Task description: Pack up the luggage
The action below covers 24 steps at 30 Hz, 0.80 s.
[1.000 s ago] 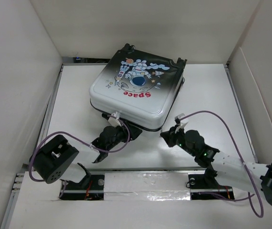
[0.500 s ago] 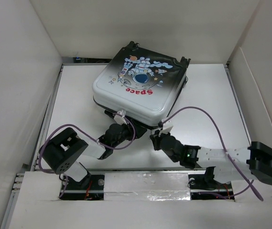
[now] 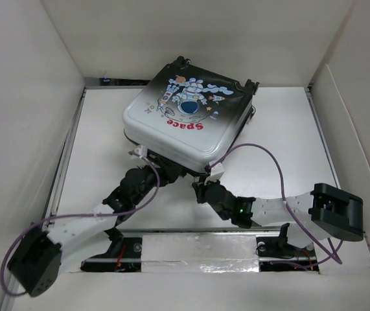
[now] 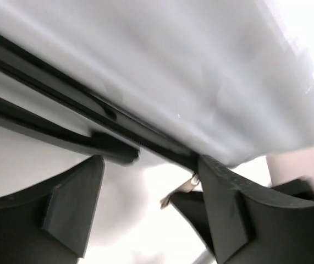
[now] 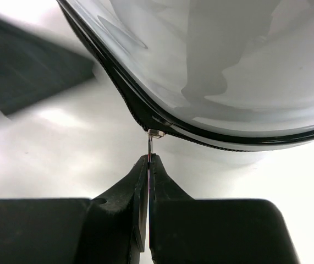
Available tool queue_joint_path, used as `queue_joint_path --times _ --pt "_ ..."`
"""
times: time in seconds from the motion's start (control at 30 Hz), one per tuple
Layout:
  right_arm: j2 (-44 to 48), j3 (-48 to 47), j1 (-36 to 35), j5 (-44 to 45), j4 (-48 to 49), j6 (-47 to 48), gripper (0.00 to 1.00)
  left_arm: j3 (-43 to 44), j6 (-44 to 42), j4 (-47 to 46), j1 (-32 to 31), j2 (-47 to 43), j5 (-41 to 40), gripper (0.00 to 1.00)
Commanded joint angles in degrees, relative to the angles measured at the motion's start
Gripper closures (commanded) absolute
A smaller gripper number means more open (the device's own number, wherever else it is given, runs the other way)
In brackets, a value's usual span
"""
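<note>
The luggage (image 3: 185,123) lies flat and closed at the back middle of the table, astronaut and "Space" print up, its white end toward me. My right gripper (image 3: 201,188) is at its near edge, shut on the metal zipper pull (image 5: 152,144) that hangs from the black zipper seam (image 5: 200,132). My left gripper (image 3: 161,173) is open at the near-left edge, its fingers (image 4: 71,206) spread just below the shell (image 4: 189,77) and the zipper line; the right gripper shows blurred between them.
White walls stand on the left, back and right of the white table (image 3: 100,136). Purple cables (image 3: 262,152) loop over both arms. The arm bases sit on the metal rail (image 3: 197,249) at the near edge.
The right gripper has slid left along the luggage's near edge with the zipper pull. The left arm has stretched out, its base link swung down left. The luggage shifted slightly.
</note>
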<state>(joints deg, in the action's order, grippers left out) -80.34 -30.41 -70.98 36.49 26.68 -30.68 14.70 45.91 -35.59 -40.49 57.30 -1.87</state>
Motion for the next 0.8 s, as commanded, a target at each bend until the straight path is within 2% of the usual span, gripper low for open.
queue_joint_path --times 0.0,0.03,0.13,0.2,0.37,0.4,0.43,0.53,0.63,0.7,0.77 --pt "-1.6 1.1 -3.1 -8.4 -2.2 -1.7 1.0 2.4 -2.6 18.0 1.6 -14.4 -11.2 0.31" --pt "-1.6 1.1 -3.1 -8.5 -2.1 -1.0 1.0 3.5 -3.5 20.5 1.6 -17.0 -15.8 0.3" --pt "-1.1 0.7 -3.1 -8.9 -2.7 -0.1 1.0 8.6 -5.9 22.6 6.6 -21.4 -17.6 0.28" --pt "-0.9 0.8 -3.1 -9.5 -2.0 0.1 1.0 13.2 -6.0 20.1 11.6 -18.0 -15.8 0.27" --pt "0.0 0.4 -3.6 -12.1 -1.8 2.5 0.98 21.8 -0.6 9.4 21.1 -7.3 -2.9 0.26" --pt "0.7 0.4 -3.6 -12.8 -2.1 2.9 0.92 23.6 0.3 8.7 23.7 -4.5 -1.3 0.26" --pt "1.5 1.3 -4.4 -13.5 -1.5 5.0 0.7 25.4 0.2 8.4 24.4 -3.1 0.4 0.26" --pt "5.6 2.1 -4.4 -15.4 -1.1 8.2 0.43 33.5 -0.8 10.1 27.8 2.8 0.0 0.25" --pt "11.7 0.2 -4.4 -15.4 -6.4 12.1 0.31 43.5 -1.8 14.3 32.0 10.3 2.4 0.26" --pt "16.8 -3.7 -4.4 -15.0 -14.1 13.6 0.29 48.7 -0.6 14.5 37.1 15.4 7.8 0.29" --pt "20.6 -5.4 -4.4 -14.1 -18.0 16.2 0.33 52.2 0.8 14.2 39.8 18.6 9.2 0.33"
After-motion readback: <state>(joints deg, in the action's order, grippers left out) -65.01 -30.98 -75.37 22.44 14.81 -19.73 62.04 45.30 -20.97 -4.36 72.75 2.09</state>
